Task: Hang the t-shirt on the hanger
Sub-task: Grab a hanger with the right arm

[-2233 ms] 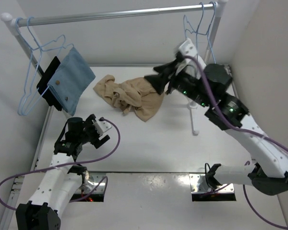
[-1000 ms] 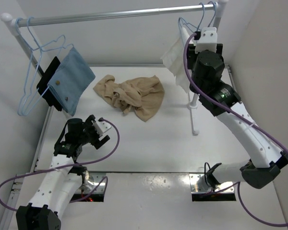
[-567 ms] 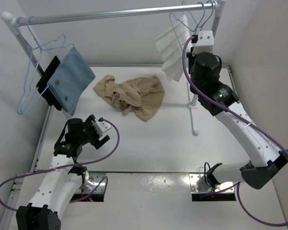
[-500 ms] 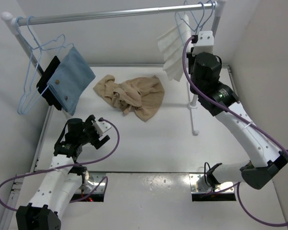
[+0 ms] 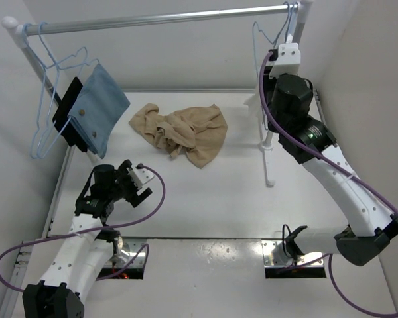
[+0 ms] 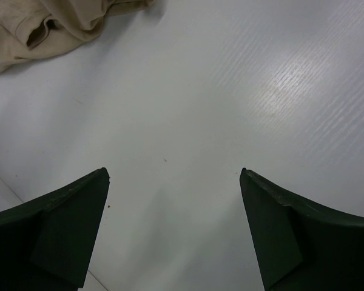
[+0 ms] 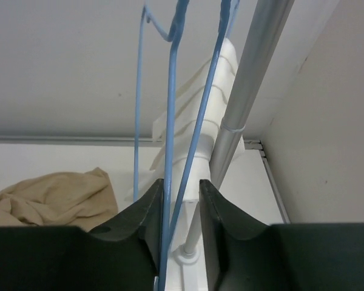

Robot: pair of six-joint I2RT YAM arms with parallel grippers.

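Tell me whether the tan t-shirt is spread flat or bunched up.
Bunched up. The t-shirt lies in a wrinkled heap on the table, its folds overlapping and no sleeve laid out flat.

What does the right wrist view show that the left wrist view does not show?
Only right wrist: blue hanger wires running between the right pincer's fingers, a white towel and a metal pole. Only left wrist: the left pincer, wide open over the table. Both: the tan t-shirt crumpled on the white table.

The left arm [image 5: 71,255] and right arm [image 5: 346,190] wear white shells, black joint housings and looping purple cables [image 5: 164,191].
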